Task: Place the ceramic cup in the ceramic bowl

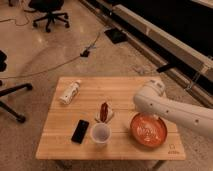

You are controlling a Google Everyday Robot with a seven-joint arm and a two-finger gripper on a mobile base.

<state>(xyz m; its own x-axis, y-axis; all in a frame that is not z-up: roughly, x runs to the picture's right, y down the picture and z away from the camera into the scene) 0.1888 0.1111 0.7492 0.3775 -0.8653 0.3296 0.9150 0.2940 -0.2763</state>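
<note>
1. Ceramic cup [100, 133] stands upright and free near the front edge of the table [125, 87], mouth up, so its rim is open to a grasp.
2. The ceramic bowl [148, 131] lies to its right, apart from it, with nothing visible inside, so there seems to be room for the cup.
3. A phone [80, 131] lies just left of the cup, and a hot dog in a bun sits behind it, so a grasp from above looks safest.
4. The gripper [166, 68], hanging over the table's right side, is spread, holds nothing and is well away from the cup.

On the wooden table [60, 145], 1 white ceramic cup [100, 133] stands near-centre, just right of a black phone [80, 131]. The orange ceramic bowl [150, 135] sits right. The gripper [167, 68], jaws apart, hangs over the table's right side.
</note>
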